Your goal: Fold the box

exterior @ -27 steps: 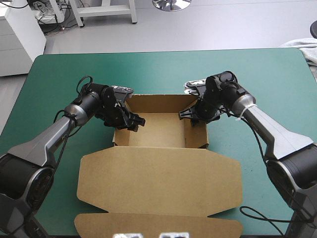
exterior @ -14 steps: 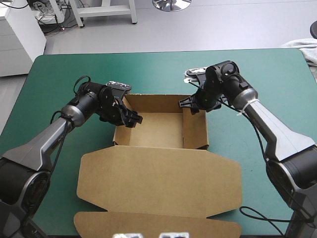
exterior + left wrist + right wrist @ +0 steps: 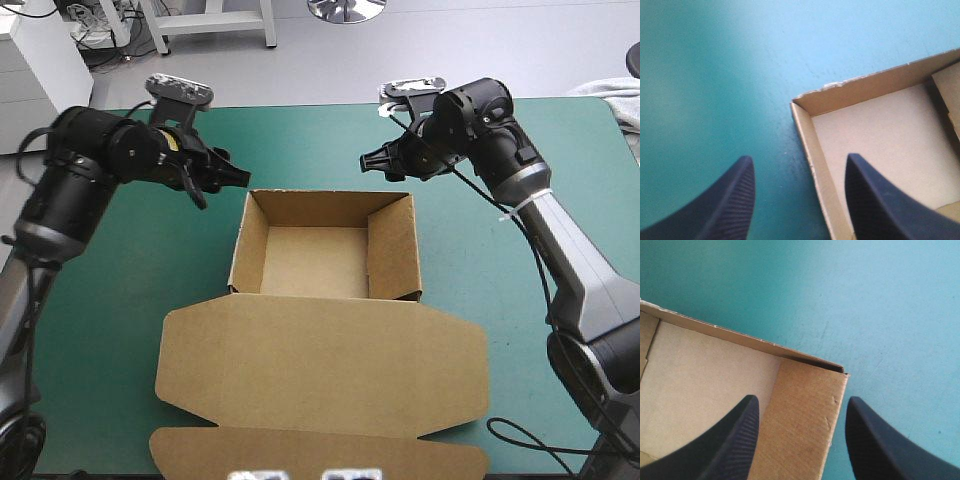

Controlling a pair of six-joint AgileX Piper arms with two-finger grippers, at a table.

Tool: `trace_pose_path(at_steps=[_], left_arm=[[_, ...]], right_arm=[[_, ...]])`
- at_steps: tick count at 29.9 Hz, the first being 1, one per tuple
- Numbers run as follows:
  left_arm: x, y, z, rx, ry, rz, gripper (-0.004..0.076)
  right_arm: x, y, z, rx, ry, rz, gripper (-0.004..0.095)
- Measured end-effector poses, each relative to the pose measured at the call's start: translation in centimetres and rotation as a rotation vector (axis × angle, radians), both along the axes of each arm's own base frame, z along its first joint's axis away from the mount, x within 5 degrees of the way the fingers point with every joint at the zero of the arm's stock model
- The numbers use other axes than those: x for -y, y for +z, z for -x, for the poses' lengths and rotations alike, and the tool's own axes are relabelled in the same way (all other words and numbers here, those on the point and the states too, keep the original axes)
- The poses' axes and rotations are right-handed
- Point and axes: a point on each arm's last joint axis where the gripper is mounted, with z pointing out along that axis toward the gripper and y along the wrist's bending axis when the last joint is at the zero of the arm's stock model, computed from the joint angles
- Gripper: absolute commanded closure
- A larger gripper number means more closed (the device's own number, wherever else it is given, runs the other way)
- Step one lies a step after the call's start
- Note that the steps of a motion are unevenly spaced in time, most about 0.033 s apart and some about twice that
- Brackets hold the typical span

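The brown box (image 3: 318, 262) is seen in the middle of the teal-green tabletop (image 3: 300, 140). Its walls are stood up as an open tray, and its lid (image 3: 322, 362) is laid flat on the near side. The left jaws are partly open near the far left corner, with nothing in them. The right jaws are held the same way near the far right corner. The wall step looks done. The arms are already raised clear of the walls.

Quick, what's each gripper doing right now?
Left gripper: open, holding nothing, near a far corner of the box.
Right gripper: open, holding nothing.
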Motion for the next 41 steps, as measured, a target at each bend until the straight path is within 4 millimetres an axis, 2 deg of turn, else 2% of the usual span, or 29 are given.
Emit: trace_pose_path(at_steps=[5, 9, 13, 17, 24, 31, 33, 35, 39, 41], left_arm=[[-2.3, 4.0, 4.2, 0.114, 0.028, -0.010, 0.0734], [-3.8, 6.2, 7.6, 0.198, 0.035, 0.024, 0.0734], [-5.3, 6.6, 11.5, 0.235, 0.044, 0.053, 0.0734], [-6.6, 4.3, 14.5, 0.201, 0.051, 0.046, 0.0734], [-8.7, -1.8, 19.5, 0.163, 0.071, 0.061, 0.0734], [-9.1, -8.8, 22.3, 0.066, 0.044, 0.099, 0.0734], [-9.2, -10.4, 23.1, 0.061, 0.037, 0.117, 0.0734], [-9.4, -12.1, 23.6, 0.057, 0.033, 0.129, 0.0734], [-9.5, -14.4, 24.5, 0.050, 0.027, 0.150, 0.0734], [-9.6, -15.0, 24.8, 0.049, 0.027, 0.158, 0.0734]], right_arm=[[0.2, 0.7, 0.4, 0.013, -0.007, -0.013, 0.0412], [0.1, 0.5, 0.5, -0.001, -0.011, -0.024, 0.0412], [0.2, -1.2, 0.6, -0.056, -0.016, 0.002, 0.0412], [0.3, -3.8, 0.5, -0.131, -0.020, 0.055, 0.0412], [0.4, -7.8, 0.8, -0.237, -0.021, 0.116, 0.0412], [0.5, -10.7, 1.1, -0.281, -0.020, 0.129, 0.0435], [0.3, -11.3, 1.1, -0.285, -0.019, 0.110, 0.0503], [0.1, -11.8, 1.1, -0.287, -0.017, 0.085, 0.0620], [0.0, -12.1, 1.1, -0.286, -0.017, 0.064, 0.0913], [0.0, -12.2, 1.1, -0.282, -0.018, 0.064, 0.0924]])
